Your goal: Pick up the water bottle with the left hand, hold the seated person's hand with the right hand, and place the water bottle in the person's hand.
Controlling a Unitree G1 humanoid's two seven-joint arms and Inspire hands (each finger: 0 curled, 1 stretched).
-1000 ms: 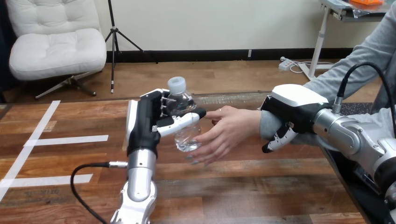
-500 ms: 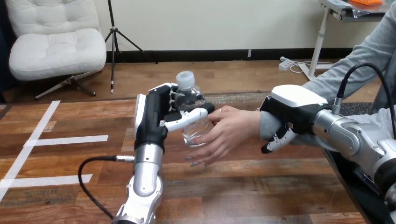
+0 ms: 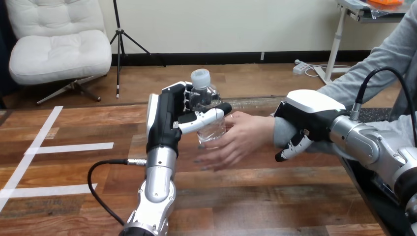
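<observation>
Head view: the robot's left hand [image 3: 164, 123], black w/ white shells, is raised above the brown wooden plank table [image 3: 275, 196] near its middle, on a silver forearm [image 3: 160, 172] that comes up from the bottom edge. Its fingers & thumb are wrapped round a clear plastic water bottle w/ a white screw cap [image 3: 212, 133]: the thumb [image 3: 204, 119] crosses the front of the bottle at mid-height, and the other fingers curl round the far side just below the neck. The water bottle is upright, off the table, w/ its cap poking up above the hand. Just right of it is the person's hand [image 3: 243, 135], reaching in from the right side w/ palm turned toward the bottle & fingers spread, loosely extended; the palm and fingers touch the bottle's lower right side, and the fingertips reach under and past its base. The person's hand isn't closed on the bottle. Robot's right hand [image 3: 310, 110] sits on top of the person's wrist where the grey sleeve [image 3: 364, 73] ends; its thumb points down over the near side of the wrist, clasping it. The right arm enters from the lower right edge. White tape strips [image 3: 69, 147] lie flat on the table at far left, well apart from both hands.
</observation>
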